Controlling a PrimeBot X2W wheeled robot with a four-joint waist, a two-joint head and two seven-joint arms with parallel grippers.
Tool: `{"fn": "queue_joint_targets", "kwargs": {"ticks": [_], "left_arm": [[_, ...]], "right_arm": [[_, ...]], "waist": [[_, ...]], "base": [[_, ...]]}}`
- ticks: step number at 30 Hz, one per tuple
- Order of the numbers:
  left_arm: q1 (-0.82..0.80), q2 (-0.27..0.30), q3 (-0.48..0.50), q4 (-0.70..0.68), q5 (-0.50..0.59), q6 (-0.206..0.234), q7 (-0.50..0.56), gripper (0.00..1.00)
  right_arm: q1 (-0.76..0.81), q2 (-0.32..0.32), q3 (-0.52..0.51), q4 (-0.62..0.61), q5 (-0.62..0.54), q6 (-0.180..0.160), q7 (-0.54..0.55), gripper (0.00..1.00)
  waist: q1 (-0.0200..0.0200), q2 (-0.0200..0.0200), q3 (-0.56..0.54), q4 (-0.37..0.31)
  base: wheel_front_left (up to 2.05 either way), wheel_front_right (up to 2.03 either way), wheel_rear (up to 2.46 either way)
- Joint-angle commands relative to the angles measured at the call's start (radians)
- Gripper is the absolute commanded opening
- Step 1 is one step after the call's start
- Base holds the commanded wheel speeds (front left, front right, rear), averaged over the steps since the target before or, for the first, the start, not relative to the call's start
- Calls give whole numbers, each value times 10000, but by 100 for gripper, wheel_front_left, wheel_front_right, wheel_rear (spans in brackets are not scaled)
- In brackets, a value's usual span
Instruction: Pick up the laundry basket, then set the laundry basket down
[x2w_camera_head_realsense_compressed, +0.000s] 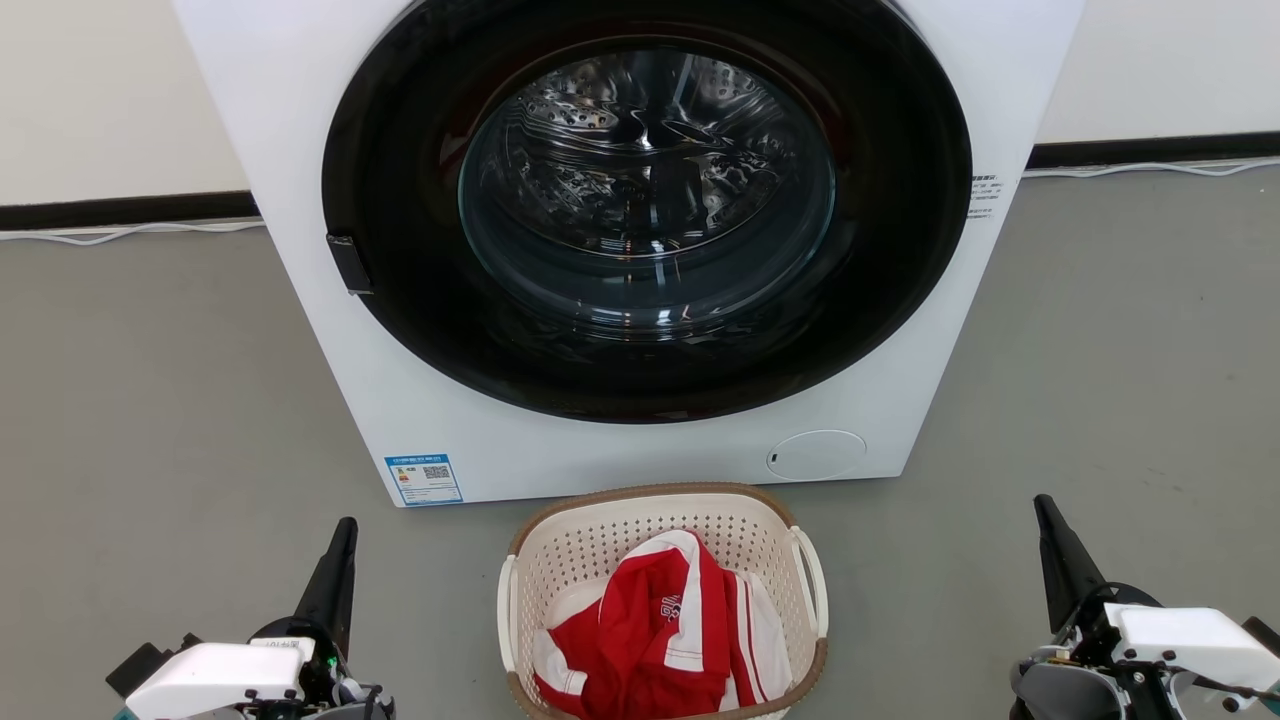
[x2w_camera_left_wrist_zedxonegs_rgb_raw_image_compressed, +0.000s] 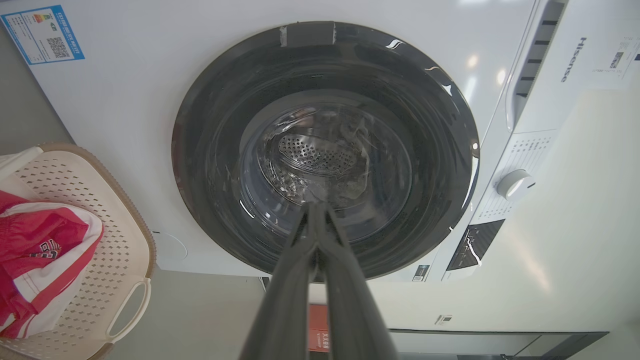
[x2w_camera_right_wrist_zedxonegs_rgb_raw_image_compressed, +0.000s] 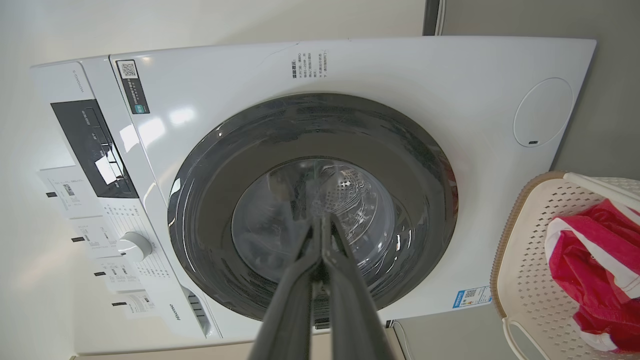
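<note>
The laundry basket (x2w_camera_head_realsense_compressed: 600, 535) stands on the grey floor in front of the washing machine, cream and perforated with a brown rim and white side handles. A red and white garment (x2w_camera_head_realsense_compressed: 660, 625) lies inside it. The basket also appears at the left edge of the left wrist view (x2w_camera_left_wrist_zedxonegs_rgb_raw_image_compressed: 107, 240) and at the right edge of the right wrist view (x2w_camera_right_wrist_zedxonegs_rgb_raw_image_compressed: 530, 270). My left gripper (x2w_camera_head_realsense_compressed: 345, 530) is to the basket's left, shut and holding nothing, its fingers (x2w_camera_left_wrist_zedxonegs_rgb_raw_image_compressed: 315, 215) pressed together. My right gripper (x2w_camera_head_realsense_compressed: 1042, 505) is well to the basket's right, also shut and holding nothing, fingers (x2w_camera_right_wrist_zedxonegs_rgb_raw_image_compressed: 322, 225) together.
A white front-loading washing machine (x2w_camera_head_realsense_compressed: 300, 150) with a closed dark round door (x2w_camera_head_realsense_compressed: 645, 210) stands right behind the basket. Grey floor (x2w_camera_head_realsense_compressed: 150, 400) spreads to both sides. A white wall with a dark skirting and a white cable (x2w_camera_head_realsense_compressed: 120, 232) runs along the back.
</note>
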Motion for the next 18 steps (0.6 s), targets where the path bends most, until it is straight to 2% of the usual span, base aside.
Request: {"fn": "queue_joint_targets", "kwargs": {"ticks": [1, 18], "left_arm": [[-560, 104, 296, -291, -51, -71, 60, 0], [-560, 104, 296, -291, -51, -71, 59, 0]], "right_arm": [[-408, -112, 185, -292, 71, 73, 75, 0], [-408, -112, 185, -292, 71, 73, 75, 0]], "waist": [[0, -1, 0, 0], [0, -1, 0, 0]], "base": [[0, 0, 0], [0, 0, 0]]}}
